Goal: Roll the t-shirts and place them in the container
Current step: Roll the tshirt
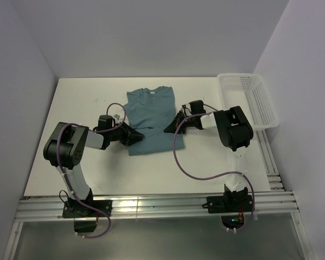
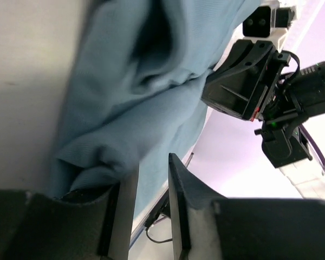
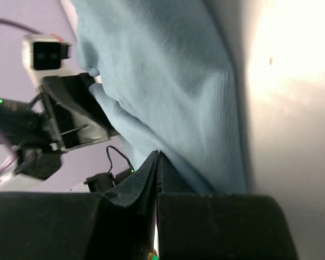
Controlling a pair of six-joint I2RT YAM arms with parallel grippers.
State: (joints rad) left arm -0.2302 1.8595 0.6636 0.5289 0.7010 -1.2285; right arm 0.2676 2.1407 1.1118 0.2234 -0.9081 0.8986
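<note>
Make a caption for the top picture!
Left tool and right tool at opposite sides of the blue t-shirt on the table, basket nearby.

Off-task items: white mesh basket (image 1: 262, 105), white table (image 1: 81, 103), aluminium rails (image 1: 162, 206).
Basket upright at table's far right corner; rails run along the near edge and right side.

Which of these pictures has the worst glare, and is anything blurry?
Right wrist view: worst glare, a washed-out white patch on the table beside the t-shirt; the right end effector is dark and soft. Left wrist view: the left end effector is blurred and shadowed, the cloth folds sharper. Top external view: even light, soft shadows on the table, a glint on the front rail.
</note>
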